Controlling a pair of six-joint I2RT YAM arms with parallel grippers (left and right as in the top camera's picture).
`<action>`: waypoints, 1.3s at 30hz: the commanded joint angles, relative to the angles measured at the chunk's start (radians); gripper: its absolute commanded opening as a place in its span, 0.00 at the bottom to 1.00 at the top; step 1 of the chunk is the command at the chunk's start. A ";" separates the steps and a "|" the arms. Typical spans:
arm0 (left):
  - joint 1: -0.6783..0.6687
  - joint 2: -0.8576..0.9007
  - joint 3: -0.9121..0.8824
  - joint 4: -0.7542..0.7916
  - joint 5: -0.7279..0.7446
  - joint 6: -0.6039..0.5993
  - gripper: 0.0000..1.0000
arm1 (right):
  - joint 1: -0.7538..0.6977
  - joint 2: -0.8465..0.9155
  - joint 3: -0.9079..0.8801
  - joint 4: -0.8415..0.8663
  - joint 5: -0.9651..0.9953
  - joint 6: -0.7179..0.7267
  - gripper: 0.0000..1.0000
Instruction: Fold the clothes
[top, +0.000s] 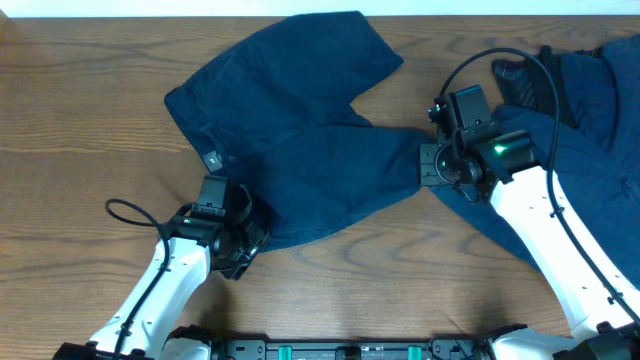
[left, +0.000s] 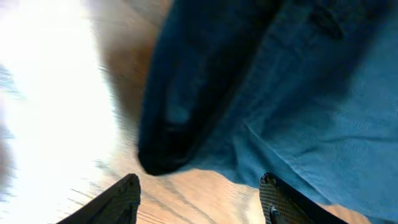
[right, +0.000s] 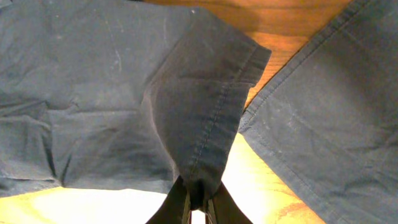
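Observation:
A pair of dark navy shorts (top: 300, 120) lies spread on the wooden table, waistband at the left, one leg towards the back, the other towards the right. My right gripper (right: 198, 208) is shut on the hem of the right leg (right: 205, 118) and lifts it into a pinched fold; in the overhead view it sits at the leg's end (top: 432, 163). My left gripper (left: 199, 199) is open, its fingers just above bare wood at the shorts' front edge (left: 261, 124); overhead it is at the lower left corner (top: 240, 245). A second navy garment (top: 590, 110) lies at the right.
The second garment (right: 329, 106) lies close beside the held leg, with a strip of bare wood between them. A black cable (top: 125, 212) attached to my left arm loops in the air beside it. The table's back edge (top: 150, 14) runs along the top.

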 joint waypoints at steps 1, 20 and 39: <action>-0.002 0.022 -0.007 -0.023 -0.063 -0.027 0.64 | 0.006 -0.003 -0.009 -0.003 0.015 -0.008 0.07; -0.002 0.163 -0.004 0.071 -0.098 -0.076 0.06 | 0.006 -0.003 -0.014 -0.004 0.015 -0.008 0.06; -0.002 -0.566 0.089 -0.661 0.100 0.222 0.06 | -0.123 -0.058 0.035 0.056 0.027 -0.085 0.01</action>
